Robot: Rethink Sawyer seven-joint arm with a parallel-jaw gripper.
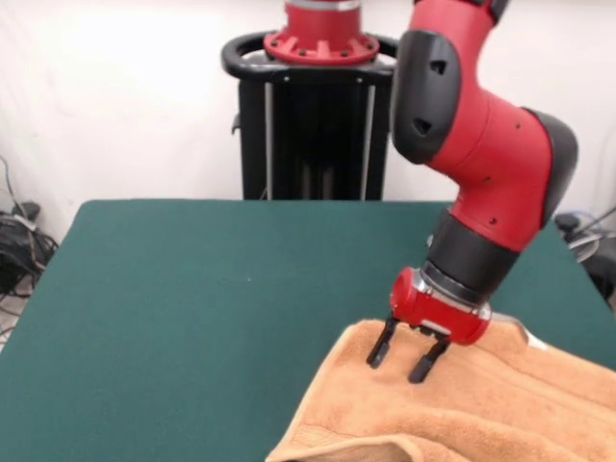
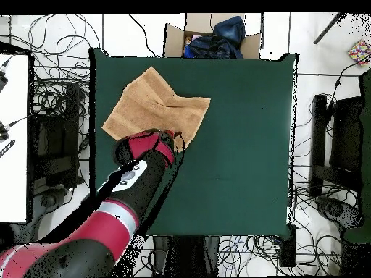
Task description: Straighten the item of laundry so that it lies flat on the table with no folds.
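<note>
The orange-tan towel [image 1: 462,404] lies rumpled at the table's near right corner in the front view, with a folded-over ridge along its near edge. In the overhead view the towel [image 2: 152,107] sits at the upper left of the green table [image 2: 239,145], with a crease across its middle. My gripper [image 1: 397,367] is open, its two black fingers pointing down at the towel's far edge, with nothing between them. I cannot tell whether the tips touch the cloth. In the overhead view the gripper [image 2: 174,140] is at the towel's lower right edge.
The black pedestal [image 1: 313,115] stands at the table's far side. A cardboard box with dark clothes [image 2: 211,38] sits beyond the table's top edge in the overhead view. Cables lie on the floor around the table [image 2: 58,43]. The towel reaches close to the table's edge [image 2: 94,108].
</note>
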